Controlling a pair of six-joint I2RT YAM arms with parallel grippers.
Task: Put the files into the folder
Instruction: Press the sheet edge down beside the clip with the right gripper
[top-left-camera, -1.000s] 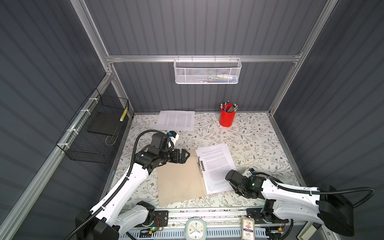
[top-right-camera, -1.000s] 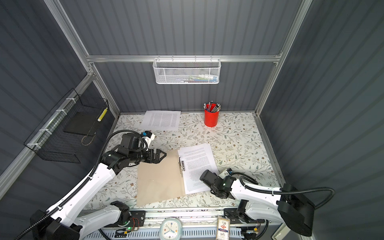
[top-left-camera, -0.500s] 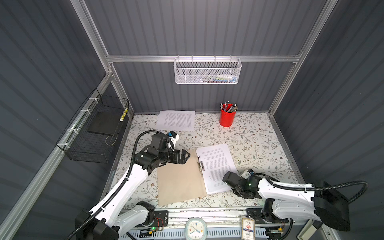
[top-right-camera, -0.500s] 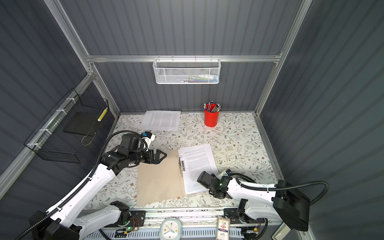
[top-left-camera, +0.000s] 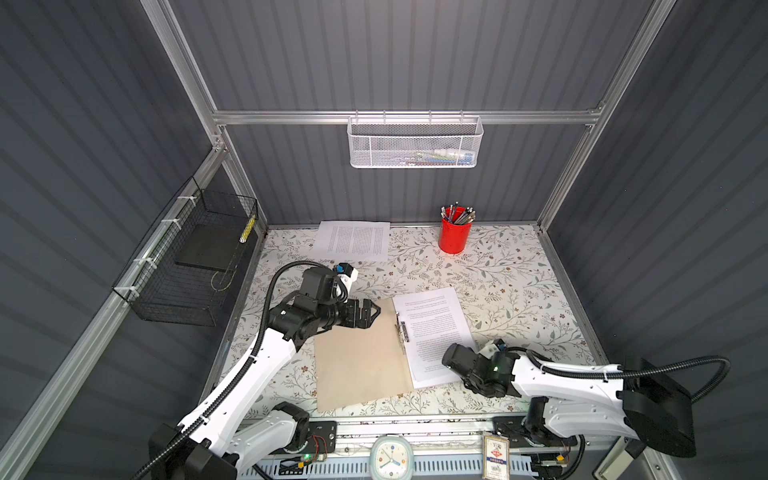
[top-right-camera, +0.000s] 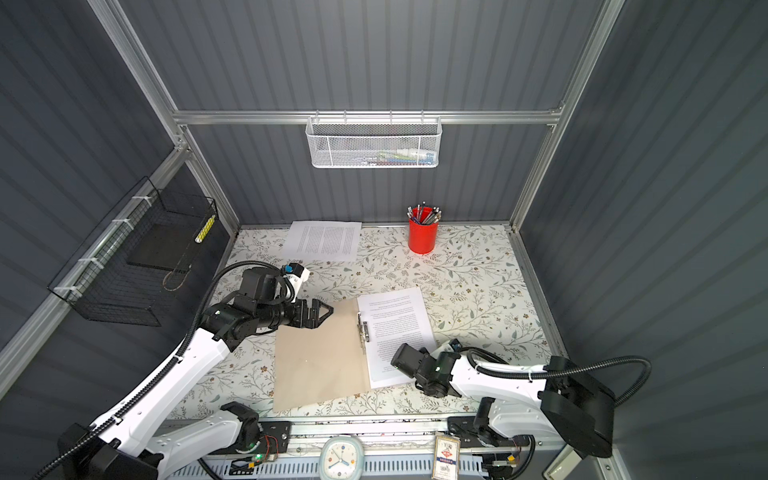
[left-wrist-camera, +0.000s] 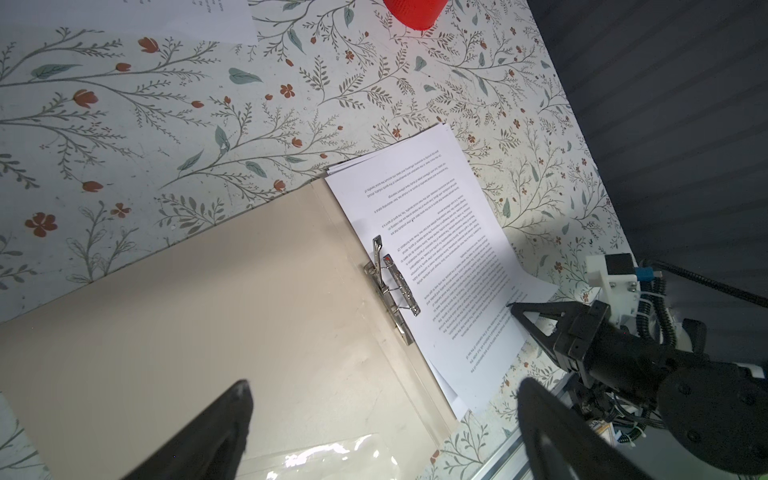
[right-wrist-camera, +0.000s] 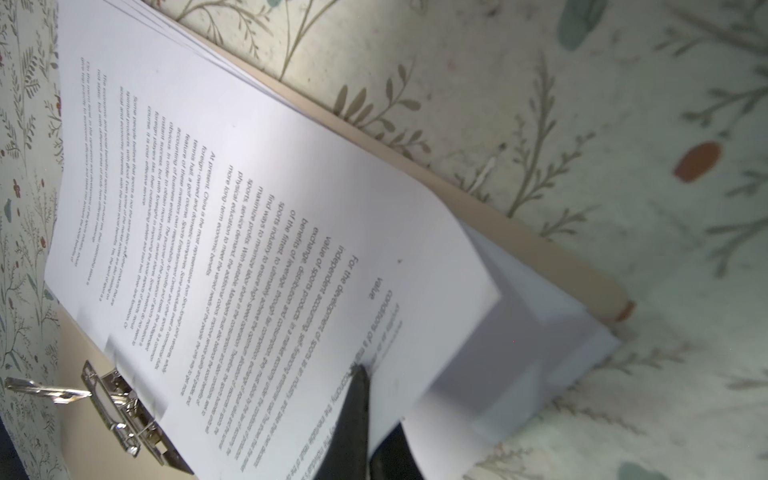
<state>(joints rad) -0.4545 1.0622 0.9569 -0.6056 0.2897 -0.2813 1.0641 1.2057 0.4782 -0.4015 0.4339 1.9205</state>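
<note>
Open folder (top-left-camera: 357, 365) lies flat under both grippers. The files (top-left-camera: 432, 320) rest on the half nearest the right gripper (left-wrist-camera: 521, 311), which pinches the top sheet's edge. The left gripper (top-left-camera: 374, 316), jaws spread, hovers over the bare cover.

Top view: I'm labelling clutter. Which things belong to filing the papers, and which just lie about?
Job: open tan card folder; white printed sheets on its right half; white printed sheets by the back wall.
Lying about: red pencil cup; white mesh basket; black wire basket.
</note>
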